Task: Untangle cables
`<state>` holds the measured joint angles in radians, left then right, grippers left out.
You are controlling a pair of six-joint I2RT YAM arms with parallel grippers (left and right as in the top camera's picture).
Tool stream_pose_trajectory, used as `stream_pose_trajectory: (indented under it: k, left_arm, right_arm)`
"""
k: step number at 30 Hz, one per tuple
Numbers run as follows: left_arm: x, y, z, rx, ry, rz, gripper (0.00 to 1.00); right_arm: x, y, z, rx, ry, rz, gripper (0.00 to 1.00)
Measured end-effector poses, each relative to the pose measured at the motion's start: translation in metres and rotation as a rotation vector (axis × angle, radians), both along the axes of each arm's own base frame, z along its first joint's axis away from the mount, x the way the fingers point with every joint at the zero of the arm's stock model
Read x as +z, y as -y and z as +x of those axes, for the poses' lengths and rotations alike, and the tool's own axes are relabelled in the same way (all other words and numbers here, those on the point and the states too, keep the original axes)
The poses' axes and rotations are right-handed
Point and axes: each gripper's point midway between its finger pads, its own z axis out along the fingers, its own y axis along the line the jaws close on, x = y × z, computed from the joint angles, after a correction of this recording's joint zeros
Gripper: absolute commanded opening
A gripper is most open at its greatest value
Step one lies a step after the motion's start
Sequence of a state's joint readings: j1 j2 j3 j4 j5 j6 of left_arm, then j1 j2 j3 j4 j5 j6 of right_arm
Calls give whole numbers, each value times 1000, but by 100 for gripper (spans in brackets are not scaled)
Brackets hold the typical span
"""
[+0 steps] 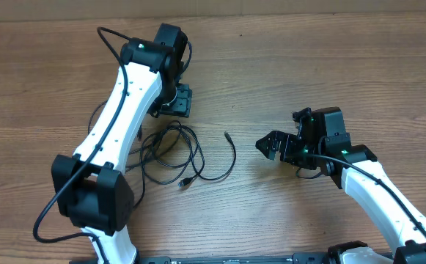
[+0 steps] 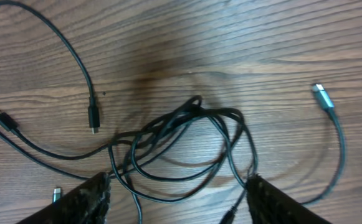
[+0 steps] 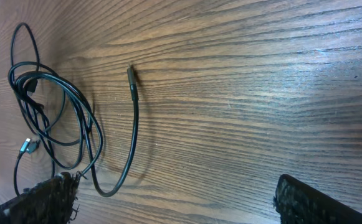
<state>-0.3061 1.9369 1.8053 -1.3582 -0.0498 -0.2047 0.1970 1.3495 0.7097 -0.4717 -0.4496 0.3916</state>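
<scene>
Overhead: we are watching thin black tangled cables (image 1: 172,150) lying on the brown wooden bench (image 1: 308,59) | left jaws gaping near the knot, right jaws gaping empty | we are judging that closing here risks pinching several strands, tightening it.

The tabletop (image 1: 286,59) is brown wood with streaky darker grain. The cables (image 1: 172,150) are black – one plug (image 2: 321,93) shows a silvery tip. The left arm (image 1: 125,95) and right arm (image 1: 377,194) are white with black joints and small green lights; the left hand (image 1: 174,103) and right hand (image 1: 273,145) are black
</scene>
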Motion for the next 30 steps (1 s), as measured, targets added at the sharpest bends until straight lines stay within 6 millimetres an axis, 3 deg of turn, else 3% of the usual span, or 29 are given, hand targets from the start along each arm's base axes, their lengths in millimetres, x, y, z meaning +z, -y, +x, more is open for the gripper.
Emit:
stream_pose_trajectory:
  k: [4, 7, 19, 21, 26, 30]
  left_arm:
    - [-12, -1, 1, -3, -29, 18, 67]
    - [-20, -2, 0, -6, -46, 28, 58]
    - [-64, -20, -52, 36, -216, 92, 72]
    - [-59, -23, -59, 43, -208, 91, 74]
    - [-13, -25, -67, 54, -32, 31, 78]
    - [26, -26, -67, 70, 197, -47, 97]
  right_arm:
    - [-1, 3, 2, -11, 4, -19, 100]
    - [-2, 5, 3, -18, 7, -31, 100]
    - [-2, 6, 5, -23, 19, -38, 100]
    - [-1, 6, 6, -23, 25, -38, 100]
    - [3, 5, 13, -24, 57, -33, 100]
    - [3, 5, 14, -28, 61, -30, 100]
